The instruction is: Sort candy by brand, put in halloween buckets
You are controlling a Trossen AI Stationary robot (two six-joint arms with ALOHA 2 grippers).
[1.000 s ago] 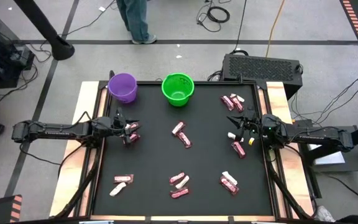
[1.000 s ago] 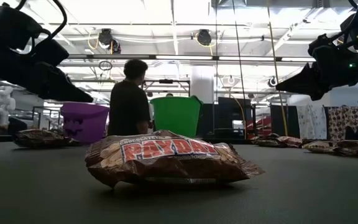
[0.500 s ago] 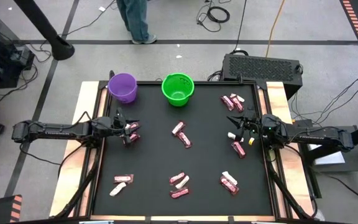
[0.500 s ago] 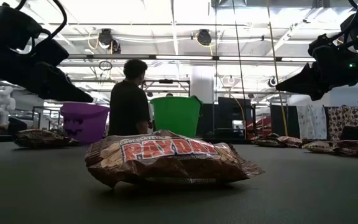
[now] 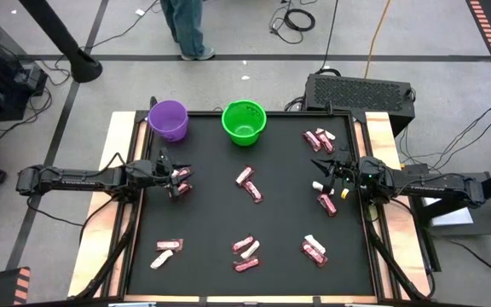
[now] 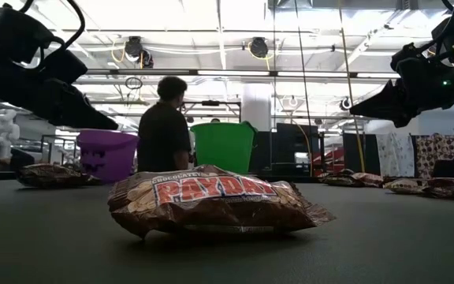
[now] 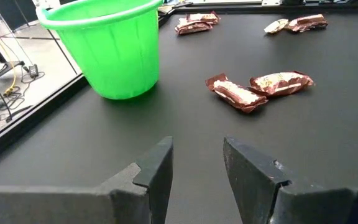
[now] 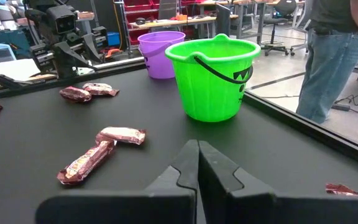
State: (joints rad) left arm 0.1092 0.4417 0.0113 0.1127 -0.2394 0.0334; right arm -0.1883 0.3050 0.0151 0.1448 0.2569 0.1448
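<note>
Your candy (image 5: 248, 180) lies scattered in pairs over the mat, with the purple bucket (image 5: 168, 119) and green bucket (image 5: 244, 121) at the far edge. Your left gripper (image 5: 177, 182) hovers part-spread over the left pair; your right gripper (image 5: 325, 176), pinched empty, hangs beside the right bars.

Person (image 5: 186, 26) standing beyond table – black box (image 5: 358, 92), floor cables (image 5: 297, 19)

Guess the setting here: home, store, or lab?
Most likely a robotics lab or workshop: cables trail across the bare floor, workbenches with chairs stand behind, and a second robot rig sits beyond the black table.
</note>
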